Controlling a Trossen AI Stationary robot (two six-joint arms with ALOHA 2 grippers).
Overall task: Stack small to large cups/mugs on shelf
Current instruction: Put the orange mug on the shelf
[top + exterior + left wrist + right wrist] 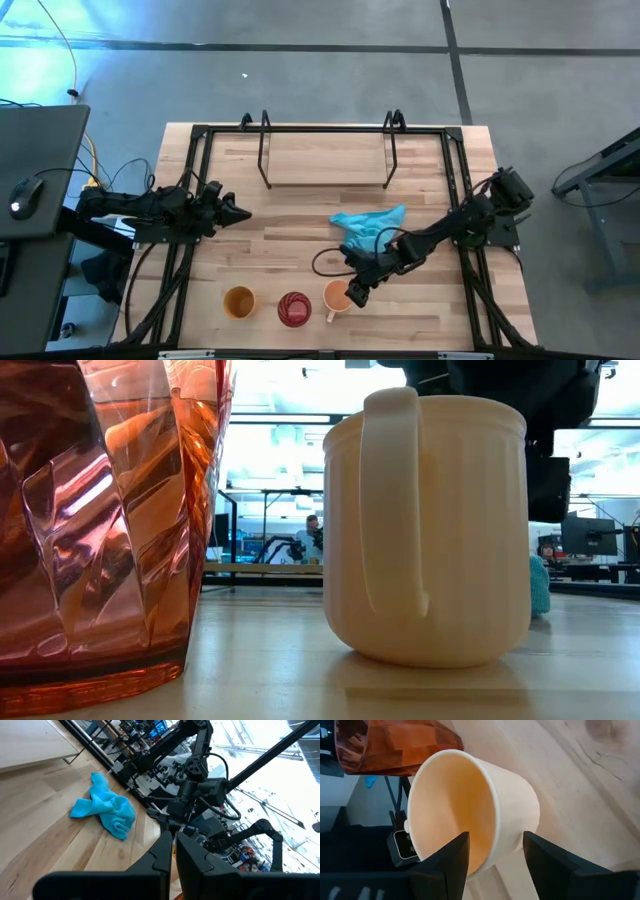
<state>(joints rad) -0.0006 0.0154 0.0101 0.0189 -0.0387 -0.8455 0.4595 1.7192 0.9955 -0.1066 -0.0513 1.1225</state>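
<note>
Nothing readable anywhere here, honestly; no brand or print on the light orange mug (425, 530), none on the red ribbed cup (100, 520) or the yellow-orange cup (239, 301); the shelf (325, 158) and worktop (280, 250) are bare wood; background screens too blurry to make out any letters.

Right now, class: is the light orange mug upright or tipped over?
Upright. The light orange mug stands flat on its base on the table, handle vertical, and its mouth faces up in the high view.
</note>
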